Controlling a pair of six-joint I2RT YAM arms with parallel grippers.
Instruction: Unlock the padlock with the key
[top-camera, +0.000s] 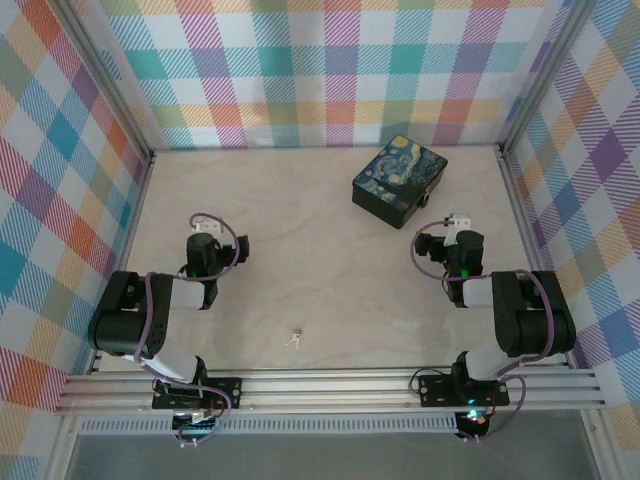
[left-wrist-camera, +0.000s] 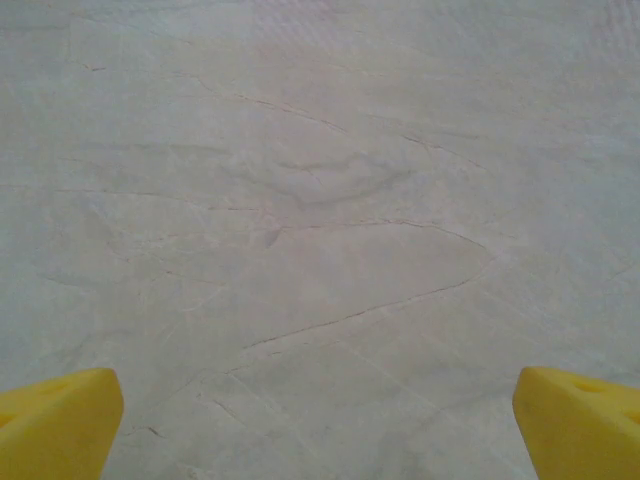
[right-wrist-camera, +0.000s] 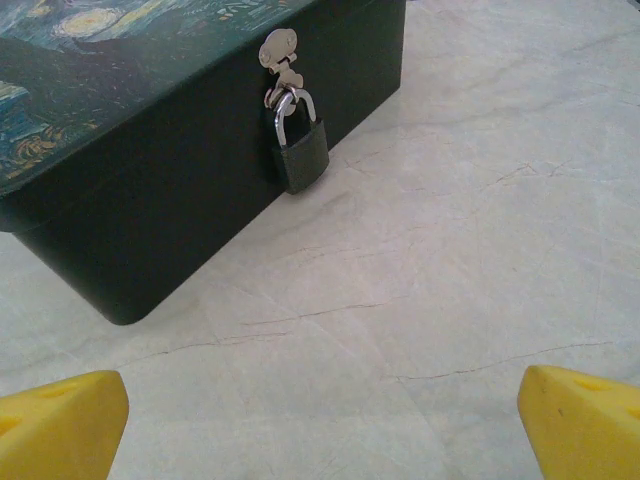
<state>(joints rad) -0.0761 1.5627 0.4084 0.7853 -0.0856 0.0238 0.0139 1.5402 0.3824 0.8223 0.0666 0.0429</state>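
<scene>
The small dark grey padlock (right-wrist-camera: 298, 148) hangs by its silvery shackle from the hasp on the front wall of the black box (right-wrist-camera: 150, 190) with the starry-night lid (top-camera: 398, 168). In the top view the padlock (top-camera: 427, 197) is a speck on the box's lower-right side. The tiny silvery key (top-camera: 294, 339) lies on the table near the front edge, between the two arms. My right gripper (top-camera: 452, 228) is open a short way in front of the box, its yellow fingertips (right-wrist-camera: 60, 425) wide apart. My left gripper (top-camera: 205, 232) is open over bare table, with yellow fingertips (left-wrist-camera: 55, 425) spread.
Plaid walls enclose the pale marble table (top-camera: 300, 250) on three sides. An aluminium rail (top-camera: 330, 390) runs along the near edge at the arm bases. Open floor lies between the key and the box.
</scene>
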